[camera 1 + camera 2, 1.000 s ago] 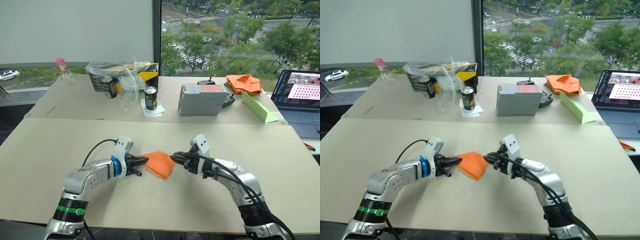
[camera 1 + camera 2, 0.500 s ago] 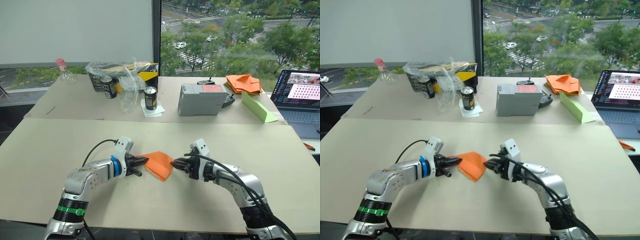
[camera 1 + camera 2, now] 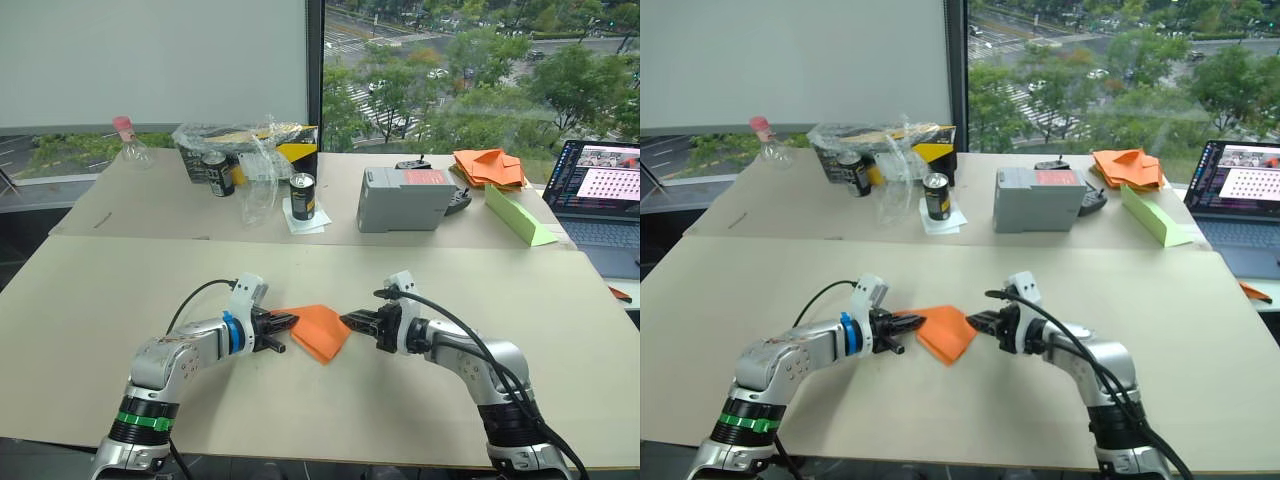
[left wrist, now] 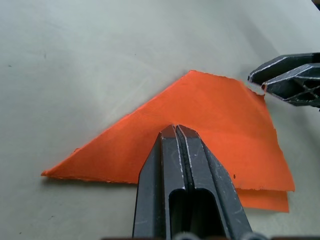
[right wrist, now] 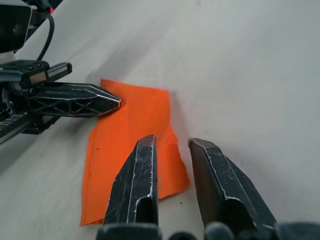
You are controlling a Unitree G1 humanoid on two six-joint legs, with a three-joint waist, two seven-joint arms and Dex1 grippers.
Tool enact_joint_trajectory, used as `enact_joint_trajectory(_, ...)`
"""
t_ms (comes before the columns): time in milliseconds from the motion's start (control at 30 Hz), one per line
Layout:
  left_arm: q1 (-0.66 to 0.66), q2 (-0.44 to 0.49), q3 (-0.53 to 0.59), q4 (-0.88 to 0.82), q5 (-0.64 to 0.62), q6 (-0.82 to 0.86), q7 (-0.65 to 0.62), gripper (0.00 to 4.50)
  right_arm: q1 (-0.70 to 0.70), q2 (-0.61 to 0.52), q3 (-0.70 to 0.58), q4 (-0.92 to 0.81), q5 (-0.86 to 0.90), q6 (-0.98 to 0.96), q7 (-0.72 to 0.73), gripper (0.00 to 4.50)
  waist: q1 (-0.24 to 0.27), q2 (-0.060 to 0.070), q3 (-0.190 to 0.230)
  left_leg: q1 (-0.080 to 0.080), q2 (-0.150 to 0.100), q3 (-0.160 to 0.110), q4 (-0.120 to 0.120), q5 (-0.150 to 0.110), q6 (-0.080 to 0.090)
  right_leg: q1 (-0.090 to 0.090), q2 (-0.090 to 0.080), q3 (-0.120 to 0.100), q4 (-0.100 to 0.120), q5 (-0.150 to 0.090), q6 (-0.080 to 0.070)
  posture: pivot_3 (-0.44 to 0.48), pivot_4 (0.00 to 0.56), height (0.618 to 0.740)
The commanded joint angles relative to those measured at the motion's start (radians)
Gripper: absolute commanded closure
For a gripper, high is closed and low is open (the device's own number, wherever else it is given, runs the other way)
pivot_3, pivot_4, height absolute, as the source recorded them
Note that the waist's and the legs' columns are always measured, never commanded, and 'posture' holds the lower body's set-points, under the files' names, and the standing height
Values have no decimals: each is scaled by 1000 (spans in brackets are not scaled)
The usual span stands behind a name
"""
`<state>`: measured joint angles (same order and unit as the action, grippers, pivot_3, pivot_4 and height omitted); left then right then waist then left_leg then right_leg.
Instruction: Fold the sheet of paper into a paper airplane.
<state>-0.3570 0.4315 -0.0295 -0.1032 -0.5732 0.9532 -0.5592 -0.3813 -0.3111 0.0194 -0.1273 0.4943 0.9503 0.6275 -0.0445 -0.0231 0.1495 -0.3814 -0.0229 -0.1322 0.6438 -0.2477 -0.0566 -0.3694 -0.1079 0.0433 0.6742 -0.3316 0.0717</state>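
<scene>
The sheet of paper (image 3: pixel 322 331) is a folded orange pointed shape lying flat on the near table (image 3: pixel 120 300), between my two grippers. My left gripper (image 3: pixel 290 321) is shut, and its tips rest on the paper's left part (image 4: pixel 215 120). My right gripper (image 3: pixel 347 320) is level with the table at the paper's right edge, with its fingers a little open. In the right wrist view one of its fingers (image 5: pixel 137 180) overlaps the paper (image 5: pixel 125 135) and the other lies beside it over bare table.
On the back table stand two cans (image 3: pixel 301 195), a crumpled plastic bag (image 3: pixel 245 150), a grey box (image 3: pixel 403 197), a heap of orange paper pieces (image 3: pixel 487 166), a long green paper wedge (image 3: pixel 515 215) and a laptop (image 3: pixel 603 190). A bottle (image 3: pixel 127 141) sits at the far left.
My right wrist has levelled out a little, and its tips stay at the paper's right edge. The left gripper and the paper have hardly moved.
</scene>
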Motion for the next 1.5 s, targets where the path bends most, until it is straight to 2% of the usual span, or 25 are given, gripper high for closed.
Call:
enact_joint_trajectory(33,14,-3,-26,27,24,30,8,4500,-2,-15,-13,-34,33,19,10,3325,0,0,0,0,0,0,0,0,0,0,0,0,0,0,0,0,150,740)
enact_joint_trajectory(367,11,-3,-25,27,28,32,3,4500,2,-22,-33,-23,48,43,0,3325,0,0,0,0,0,0,0,0,0,0,0,0,0,0,0,0,150,740)
enact_joint_trajectory(467,11,-4,-25,27,30,32,2,4500,0,-26,-32,-23,52,45,-2,2478,0,0,0,0,0,0,0,0,0,0,0,0,0,0,0,0,150,740)
enact_joint_trajectory(633,10,-6,-24,28,33,32,1,4500,-4,-35,-27,-17,53,49,-12,791,0,0,0,0,0,0,0,0,0,0,0,0,0,0,0,0,150,740)
enact_joint_trajectory(1167,16,-3,-19,19,36,38,-4,4500,9,-74,28,-39,77,99,6,791,1,0,-1,1,0,0,0,0,0,1,0,0,0,0,0,0,150,740)
enact_joint_trajectory(1500,13,-11,-18,21,37,38,-1,4500,-8,-52,8,-67,150,175,3,791,1,0,-1,1,0,0,0,0,0,1,0,0,0,0,0,0,150,740)
